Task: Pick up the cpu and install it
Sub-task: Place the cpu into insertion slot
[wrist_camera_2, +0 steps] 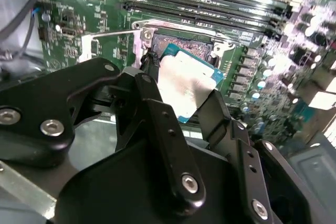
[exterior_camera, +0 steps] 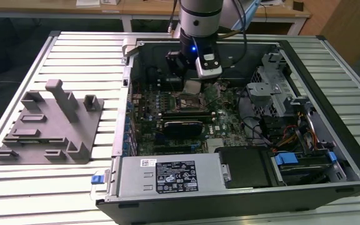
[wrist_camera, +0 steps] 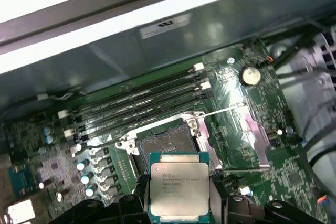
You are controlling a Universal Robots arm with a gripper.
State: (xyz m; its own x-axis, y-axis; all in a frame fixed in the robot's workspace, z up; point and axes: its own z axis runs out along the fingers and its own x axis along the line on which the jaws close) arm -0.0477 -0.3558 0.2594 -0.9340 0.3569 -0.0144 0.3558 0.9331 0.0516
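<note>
The black fingers (wrist_camera_2: 157,114) of the gripper (wrist_camera_2: 184,97) are clamped on two opposite edges of the cpu (wrist_camera_2: 189,83), its silvery lid facing up and its thin coloured rim showing past the pads. In the first wrist view the cpu (wrist_camera: 179,190) hangs between the fingertips, close to the open socket (wrist_camera: 168,142) but clear of it, not yet in its frame. The socket's clamp plate (wrist_camera: 252,135) is thrown back to one side and its thin wire lever (wrist_camera: 226,111) is raised. The rows of memory slots (wrist_camera: 136,103) lie on the far side of the socket. In the exterior view the gripper (exterior_camera: 192,86) reaches down into the open computer case (exterior_camera: 125,70), holding the chip above the green circuit board (exterior_camera: 227,122) near the socket (exterior_camera: 183,102). The case rests on a slatted metal table (exterior_camera: 73,51), with a grey plastic fixture (exterior_camera: 48,126) well apart at the exterior view's left. Doing this step well appears to call for squaring the chip's edges with the socket frame, keeping it level, bringing it straight down rather than dragging it across the contacts, and staying clear of the lever and plate.
</note>
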